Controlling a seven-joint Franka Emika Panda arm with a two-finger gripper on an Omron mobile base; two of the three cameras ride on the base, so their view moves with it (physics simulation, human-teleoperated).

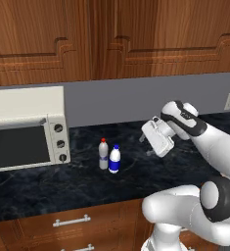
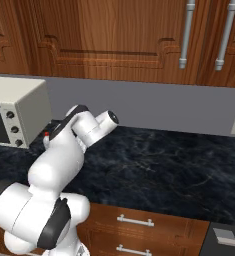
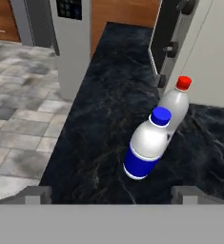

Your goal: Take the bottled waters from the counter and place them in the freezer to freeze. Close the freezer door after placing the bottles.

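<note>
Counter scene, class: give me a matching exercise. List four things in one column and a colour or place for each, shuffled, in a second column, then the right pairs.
Things:
1. taller bottle
2. shorter bottle
3. toaster oven
4. gripper

Descriptions:
A. cream, at the counter's left end
B. red cap
C. in the air, right of the bottles
D. blue cap and blue label

Pairs: 1-B, 2-D, 3-A, 4-C
</note>
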